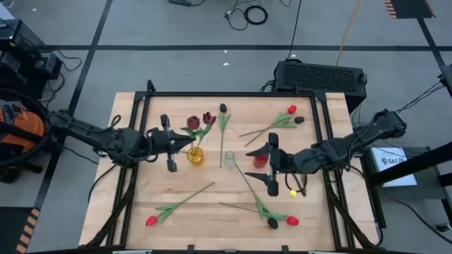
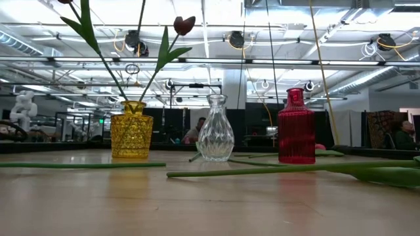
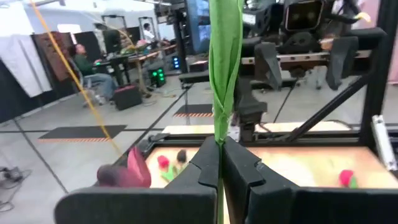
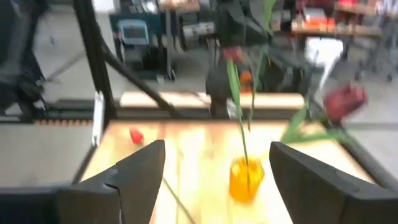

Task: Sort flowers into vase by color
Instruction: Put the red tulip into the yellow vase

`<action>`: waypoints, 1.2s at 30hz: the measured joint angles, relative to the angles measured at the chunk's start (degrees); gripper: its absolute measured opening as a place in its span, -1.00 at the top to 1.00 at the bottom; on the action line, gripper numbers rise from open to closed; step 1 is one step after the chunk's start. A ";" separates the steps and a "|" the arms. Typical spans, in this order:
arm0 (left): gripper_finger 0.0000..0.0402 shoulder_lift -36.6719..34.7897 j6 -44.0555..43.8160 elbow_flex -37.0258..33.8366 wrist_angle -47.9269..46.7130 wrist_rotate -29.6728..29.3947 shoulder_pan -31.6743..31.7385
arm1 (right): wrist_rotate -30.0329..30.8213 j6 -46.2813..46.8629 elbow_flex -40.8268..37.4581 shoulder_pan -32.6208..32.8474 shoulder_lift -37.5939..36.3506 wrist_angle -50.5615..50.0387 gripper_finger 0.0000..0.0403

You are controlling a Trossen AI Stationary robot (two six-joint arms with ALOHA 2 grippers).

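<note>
The left gripper [image 3: 221,171] is clenched on a light, flexible tulip stem [image 3: 222,74] rising directly above its fingers; right gripper [image 4: 214,168] released.

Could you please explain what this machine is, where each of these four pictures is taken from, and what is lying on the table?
It is a robot with two dark arms working at a wooden table. One picture looks straight down from above, one looks level across the tabletop, and two come from cameras on the arms' wrists.

Near the middle of the table stand a yellow vase, a clear vase and a red vase. The yellow vase already holds two dark maroon tulips. More artificial flowers lie loose around the table, with red or near-black heads.

The left gripper is shut on a green stem, next to the yellow vase. The right gripper is open and holds nothing; from above it sits by the red vase.
</note>
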 joint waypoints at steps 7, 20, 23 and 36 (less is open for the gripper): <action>0.97 2.19 0.81 -3.93 4.43 -1.08 3.22 | 1.89 2.47 -1.90 -1.14 2.32 -2.38 -0.31; 0.98 4.34 -4.88 -4.43 6.10 -0.50 -1.16 | 2.27 1.06 -1.90 -4.54 2.52 -0.82 -0.20; 0.98 5.24 -4.38 -5.01 7.76 -3.45 -3.17 | 2.22 1.60 -1.90 -4.51 2.52 -0.87 -0.18; 0.98 7.20 -0.53 -15.00 20.84 -14.48 -3.52 | 2.13 1.55 -1.90 -4.49 2.52 -1.11 -0.14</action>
